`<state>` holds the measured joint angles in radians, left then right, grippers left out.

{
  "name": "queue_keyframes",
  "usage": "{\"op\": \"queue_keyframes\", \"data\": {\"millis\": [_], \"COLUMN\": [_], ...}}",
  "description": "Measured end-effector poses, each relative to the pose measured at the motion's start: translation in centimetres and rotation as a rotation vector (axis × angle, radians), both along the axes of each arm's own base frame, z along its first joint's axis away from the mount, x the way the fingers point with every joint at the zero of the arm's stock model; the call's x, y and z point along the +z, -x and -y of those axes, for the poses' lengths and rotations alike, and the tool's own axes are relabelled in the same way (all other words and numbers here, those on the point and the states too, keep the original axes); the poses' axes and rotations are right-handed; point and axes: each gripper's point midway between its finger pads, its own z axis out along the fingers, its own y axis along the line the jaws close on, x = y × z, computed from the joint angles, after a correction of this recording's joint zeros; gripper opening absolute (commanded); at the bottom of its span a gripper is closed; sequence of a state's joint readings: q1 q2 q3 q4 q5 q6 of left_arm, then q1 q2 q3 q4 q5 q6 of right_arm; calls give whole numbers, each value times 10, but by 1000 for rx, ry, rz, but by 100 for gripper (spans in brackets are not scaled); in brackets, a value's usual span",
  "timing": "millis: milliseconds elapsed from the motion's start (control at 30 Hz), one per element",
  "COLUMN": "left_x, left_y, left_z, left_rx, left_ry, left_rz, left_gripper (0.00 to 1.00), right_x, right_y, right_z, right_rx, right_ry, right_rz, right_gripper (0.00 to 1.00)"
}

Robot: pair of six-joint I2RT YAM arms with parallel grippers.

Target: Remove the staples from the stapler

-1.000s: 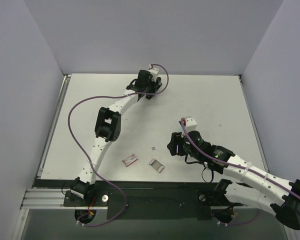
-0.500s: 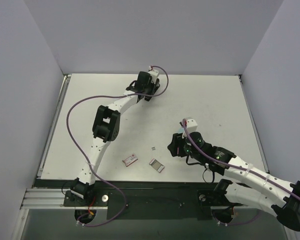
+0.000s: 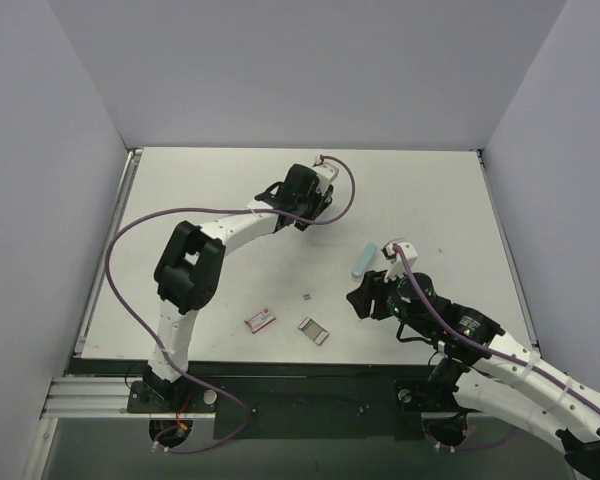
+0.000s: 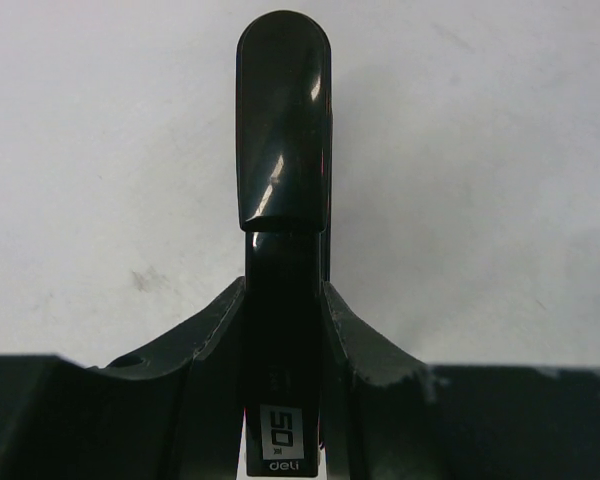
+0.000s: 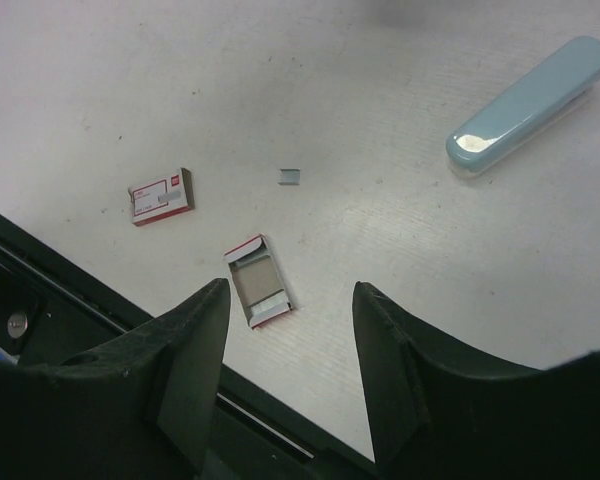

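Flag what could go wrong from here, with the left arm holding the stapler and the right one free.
1. The left gripper clamps the black stapler near one end, with most of its length jutting beyond the grip. A tug could twist it loose.
2. The open right gripper hangs close to the tiny staples and the open box tray, near the table front edge. A low pass might sweep them off.

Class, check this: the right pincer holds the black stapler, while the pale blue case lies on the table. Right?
No: the left pincer holds the black stapler, as the left wrist view shows; the right pincer is open and empty. The pale blue case does lie on the table.
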<state>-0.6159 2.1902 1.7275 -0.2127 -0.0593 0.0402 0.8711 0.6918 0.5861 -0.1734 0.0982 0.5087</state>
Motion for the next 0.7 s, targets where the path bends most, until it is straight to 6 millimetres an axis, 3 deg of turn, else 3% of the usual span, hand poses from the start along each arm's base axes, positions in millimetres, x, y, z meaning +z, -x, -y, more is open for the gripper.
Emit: {"op": "queue_keyframes", "data": {"millis": [133, 233, 400, 533, 700], "left_x": [22, 28, 9, -15, -34], "left_y": [52, 91, 145, 171, 180], "left_z": [12, 19, 26, 18, 1], "left_rx": [-56, -92, -152, -163, -143], "left_ry": [28, 55, 38, -11, -54], "left_rz": [21, 21, -21, -54, -67], "left_gripper": [0, 0, 0, 0, 0], "right_x": [3, -1, -4, 0, -2], "right_y": [7, 13, 23, 28, 32], "right_z": [5, 9, 19, 25, 28], "right_rx": [8, 18, 24, 24, 23], "right_ry": [-10, 4, 19, 6, 7], "right_rz": [-2, -21, -37, -28, -40], "right_gripper": [48, 49, 50, 50, 50]}}
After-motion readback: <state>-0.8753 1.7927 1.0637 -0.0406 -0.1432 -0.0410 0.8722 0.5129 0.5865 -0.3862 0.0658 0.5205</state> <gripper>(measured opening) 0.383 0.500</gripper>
